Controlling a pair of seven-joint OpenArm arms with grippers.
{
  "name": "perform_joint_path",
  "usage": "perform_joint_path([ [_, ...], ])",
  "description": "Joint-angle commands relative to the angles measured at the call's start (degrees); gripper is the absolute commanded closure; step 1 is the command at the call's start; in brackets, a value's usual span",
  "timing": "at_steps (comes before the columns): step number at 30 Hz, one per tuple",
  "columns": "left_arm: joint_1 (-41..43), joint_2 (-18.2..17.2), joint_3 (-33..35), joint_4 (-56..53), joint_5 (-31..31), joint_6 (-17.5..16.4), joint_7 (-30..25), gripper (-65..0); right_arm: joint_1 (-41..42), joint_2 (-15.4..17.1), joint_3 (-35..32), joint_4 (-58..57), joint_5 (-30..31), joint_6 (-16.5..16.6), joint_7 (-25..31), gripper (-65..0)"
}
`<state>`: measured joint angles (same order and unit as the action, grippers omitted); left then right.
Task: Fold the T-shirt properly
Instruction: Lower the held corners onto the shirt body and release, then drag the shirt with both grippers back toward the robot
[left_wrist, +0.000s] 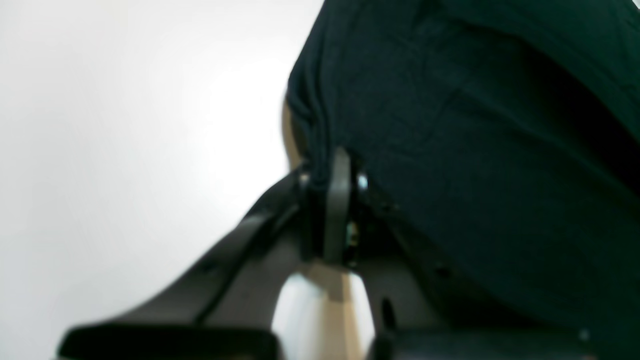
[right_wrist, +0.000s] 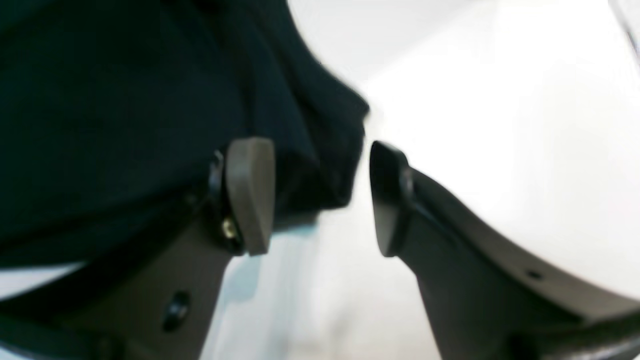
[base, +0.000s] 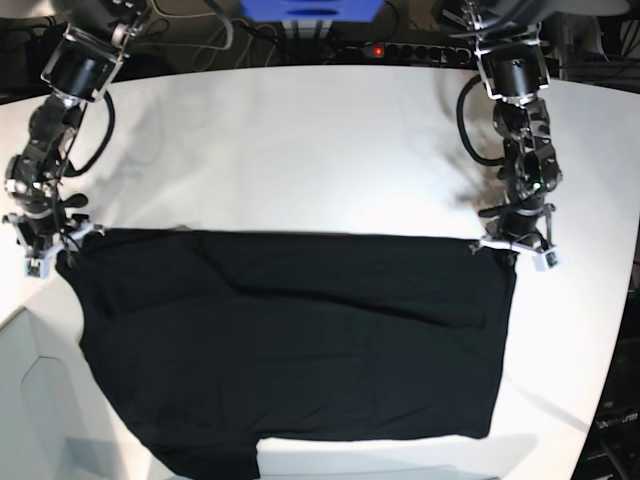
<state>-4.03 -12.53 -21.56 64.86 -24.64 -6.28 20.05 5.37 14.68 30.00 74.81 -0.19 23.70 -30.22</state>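
The black T-shirt (base: 300, 340) lies spread flat on the white table (base: 300, 150), its top edge running from one gripper to the other. No printed patch shows. My left gripper (base: 512, 248) is at the shirt's top right corner. In the left wrist view the left gripper (left_wrist: 325, 170) is shut on a bunched fold of the shirt (left_wrist: 475, 150). My right gripper (base: 52, 250) is at the top left corner. In the right wrist view the right gripper (right_wrist: 322, 195) stands open, with the shirt's corner (right_wrist: 125, 125) lying loose in the gap against one finger.
A power strip with a red light (base: 400, 48) and a blue box (base: 310, 12) sit past the table's far edge among cables. The table's front edge cuts in at the lower left (base: 40, 340); the shirt's hem reaches the front edge.
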Motion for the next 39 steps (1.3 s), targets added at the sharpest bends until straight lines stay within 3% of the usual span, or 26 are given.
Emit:
perform_joint_path([
  [1,-0.5,-0.6,-0.2,0.1,0.6,0.3,1.4,-0.2,0.9,1.3,0.2,-0.2,0.4,-0.2,1.3,-31.2],
  [13,-0.2,-0.7,-0.3,0.1,1.0,0.3,1.4,-0.2,1.3,2.7,-0.2,-9.4,0.4,-0.1,3.1,-29.6],
  [16,0.0,-0.7,-0.3,0.1,1.0,0.3,1.5,-0.2,0.8,2.7,-0.2,-9.6,0.4,0.0,3.4,-18.8],
  [19,1.1,-0.7,-0.3,0.7,1.0,0.3,1.8,-0.2,0.7,2.7,0.1,-9.1,0.4,2.4,3.4,0.0],
  [31,4.5,-3.2,-0.5,11.8,0.5,0.5,2.0,-0.2,-1.8,3.9,-0.2,5.9,0.4,2.4,3.3,0.0],
  [36,2.0,-5.2,-0.4,13.4,0.5,0.7,2.8,-0.2,4.8,5.5,-2.9,6.5,0.1,2.4,0.4,0.0],
  [39,-1.1,-5.2,-1.5,13.7,0.5,0.5,8.1,-0.2,10.3,6.4,-6.0,6.4,0.1,2.4,-3.6,0.0],
])
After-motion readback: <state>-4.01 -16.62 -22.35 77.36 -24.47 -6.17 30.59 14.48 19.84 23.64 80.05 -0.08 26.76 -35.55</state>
